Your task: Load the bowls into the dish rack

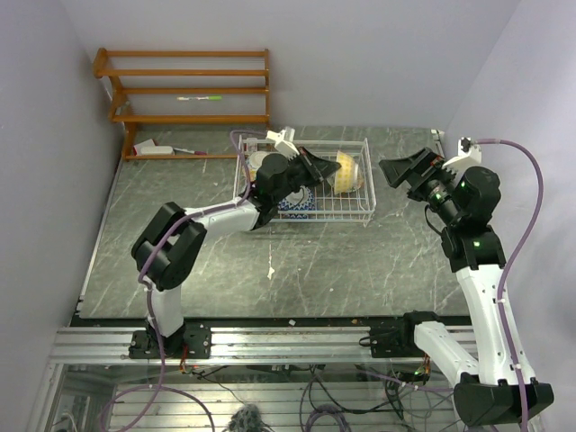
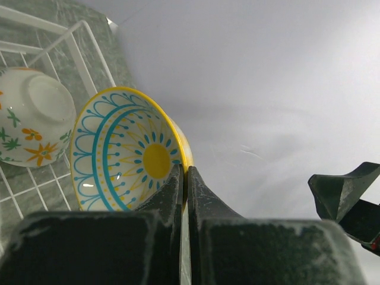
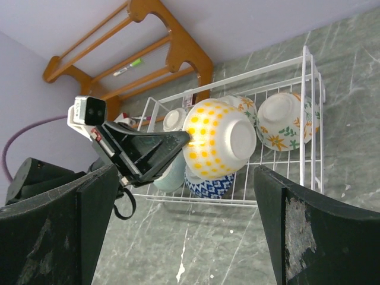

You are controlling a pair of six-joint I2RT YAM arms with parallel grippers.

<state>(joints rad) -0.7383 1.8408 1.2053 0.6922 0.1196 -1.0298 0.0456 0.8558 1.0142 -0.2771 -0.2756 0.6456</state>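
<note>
Yellow-dotted bowl (image 3: 217, 139) | left jaws clamp its rim over dish rack (image 1: 346, 207) | right jaws apart

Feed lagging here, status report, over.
Left gripper shut on yellow bowl rim, at dish rack. Right gripper open, empty. Neighbouring bowls close beside it.

White wire dish rack (image 1: 351, 209), rectangular with low raised sides, which we are viewing from above. We are seeing a yellow-dotted bowl (image 3: 217, 139), its inside painted in blue and yellow, tipped on edge over the rack, its rim pinched by the left gripper (image 2: 185, 173). In the rack we are noting an orange floral bowl (image 3: 288, 122) showing its base, a second floral bowl (image 3: 248, 108) just beside it, and a blue-patterned bowl (image 3: 208, 185) lying below the held one.
</note>
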